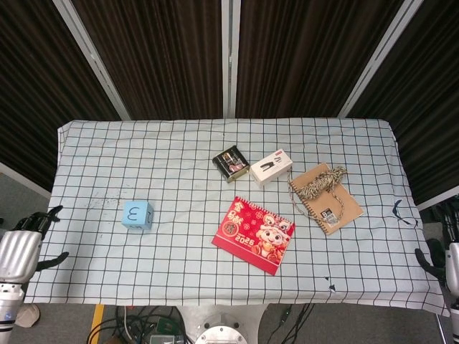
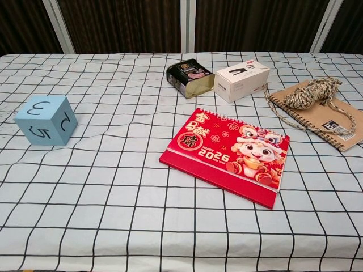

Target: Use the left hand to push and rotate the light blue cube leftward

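Note:
The light blue cube (image 1: 137, 214) sits on the checked tablecloth at the left, with a "3" on its top face; the chest view shows the cube (image 2: 45, 120) at the left edge. My left hand (image 1: 18, 254) hangs off the table's front left corner, well left of and nearer than the cube. It holds nothing, its dark fingers bend forward and its thumb sticks out. My right hand (image 1: 450, 264) is mostly cut off at the right edge of the frame, beyond the front right corner, with its thumb apart. Neither hand appears in the chest view.
A red 2026 calendar (image 1: 254, 234) lies at the centre front. Behind it stand a dark tin (image 1: 230, 163) and a white box (image 1: 271, 167). A brown notebook (image 1: 331, 204) with a rope bundle (image 1: 319, 183) on it lies to the right.

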Available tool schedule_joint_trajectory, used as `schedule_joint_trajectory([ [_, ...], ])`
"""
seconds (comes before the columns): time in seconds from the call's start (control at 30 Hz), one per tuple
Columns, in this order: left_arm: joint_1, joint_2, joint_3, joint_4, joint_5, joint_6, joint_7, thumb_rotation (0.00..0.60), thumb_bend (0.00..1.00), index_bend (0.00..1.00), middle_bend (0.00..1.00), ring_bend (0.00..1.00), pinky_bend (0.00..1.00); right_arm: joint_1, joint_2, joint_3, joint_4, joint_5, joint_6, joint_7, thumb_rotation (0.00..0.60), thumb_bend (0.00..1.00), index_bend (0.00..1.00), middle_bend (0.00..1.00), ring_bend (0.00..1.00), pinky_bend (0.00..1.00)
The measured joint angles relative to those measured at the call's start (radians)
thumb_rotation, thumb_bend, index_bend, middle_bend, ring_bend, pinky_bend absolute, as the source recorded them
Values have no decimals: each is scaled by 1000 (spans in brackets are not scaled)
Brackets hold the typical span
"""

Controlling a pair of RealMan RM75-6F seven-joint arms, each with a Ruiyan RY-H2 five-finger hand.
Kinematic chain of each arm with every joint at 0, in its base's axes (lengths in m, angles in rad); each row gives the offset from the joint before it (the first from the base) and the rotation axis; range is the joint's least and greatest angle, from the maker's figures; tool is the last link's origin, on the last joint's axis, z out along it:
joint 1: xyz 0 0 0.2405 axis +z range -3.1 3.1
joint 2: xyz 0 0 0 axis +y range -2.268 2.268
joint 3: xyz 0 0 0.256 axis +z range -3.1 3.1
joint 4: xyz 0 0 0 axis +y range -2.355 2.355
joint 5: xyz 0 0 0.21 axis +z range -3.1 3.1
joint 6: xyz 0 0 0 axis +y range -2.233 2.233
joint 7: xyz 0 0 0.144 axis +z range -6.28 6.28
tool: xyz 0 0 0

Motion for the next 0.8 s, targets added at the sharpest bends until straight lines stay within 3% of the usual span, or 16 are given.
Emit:
schedule_joint_trajectory([
  [0.13,-29,-5,22,2,-3,-94,19,600,333,218,791,819,733,0,-2,0,4,8,-7,5,600,194,0,0,0,0],
  [0.37,-83,-21,51,-30,22,-190,81,600,421,226,800,839,746,4,-12,-2,16,15,-23,17,600,194,0,0,0,0],
  [0.57,-129,-37,54,-93,23,-259,217,600,478,237,790,846,749,11,-8,-3,14,19,-40,23,600,194,0,0,0,0],
  [0.8,-197,-57,33,-189,-126,-382,434,600,495,241,792,853,754,12,2,5,6,16,-28,30,600,195,0,0,0,0],
])
